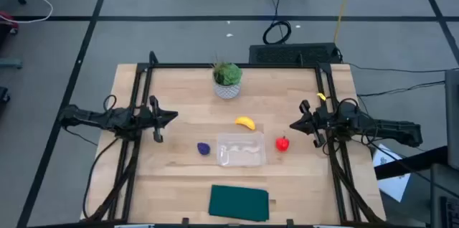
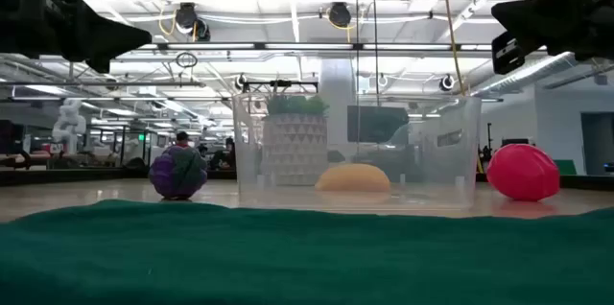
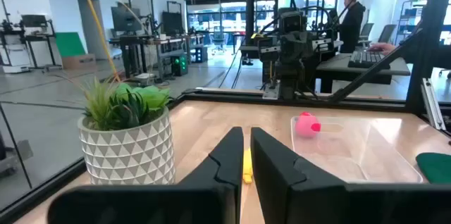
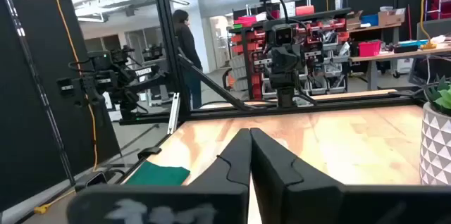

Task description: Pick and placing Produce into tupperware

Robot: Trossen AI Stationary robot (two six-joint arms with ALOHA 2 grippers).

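Observation:
The clear tupperware [image 1: 241,149] stands mid-table. All the produce rests on the wood around it. The yellow banana [image 1: 245,122] is just beyond its far side. The purple piece [image 1: 204,148] is to its left and the red fruit [image 1: 282,143] to its right. My left gripper [image 1: 174,117] hovers shut above the table's left part, pointing level toward the middle. My right gripper [image 1: 292,125] hovers shut over the right part, facing it. In the left wrist view the banana [image 3: 247,168] shows past the fingertips of my left gripper [image 3: 246,136].
A potted plant in a white pot [image 1: 227,79] stands at the far middle. A dark green cloth [image 1: 239,202] lies flat by the near edge. Black frame rails [image 1: 136,149] run along the left and right sides. People show in the room beyond.

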